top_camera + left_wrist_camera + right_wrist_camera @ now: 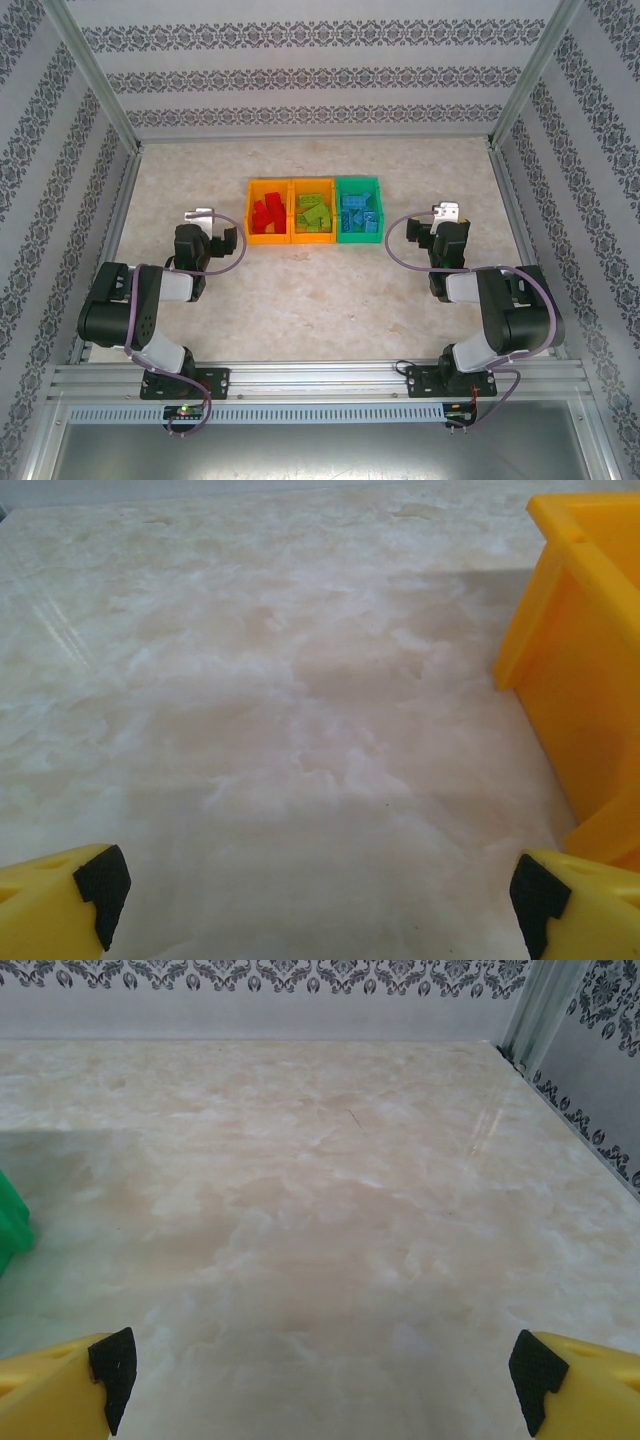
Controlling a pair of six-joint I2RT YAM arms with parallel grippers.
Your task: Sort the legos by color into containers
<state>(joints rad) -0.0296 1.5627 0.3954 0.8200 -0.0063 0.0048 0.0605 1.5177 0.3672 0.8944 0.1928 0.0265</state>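
Three bins stand in a row at the middle of the table. The left orange bin (266,212) holds red legos (265,213). The middle orange bin (311,211) holds lime green legos (313,210). The green bin (358,208) holds blue legos (358,208). My left gripper (212,222) hovers low, left of the row, open and empty; its wrist view catches the orange bin's corner (580,670) at right. My right gripper (441,222) sits right of the row, open and empty, with a sliver of the green bin (12,1225) at the left edge of its view.
Bare marble tabletop (320,300) spreads around the bins and between the arms. Patterned walls and metal frame posts (515,95) enclose the table on three sides. A metal rail (320,380) runs along the near edge.
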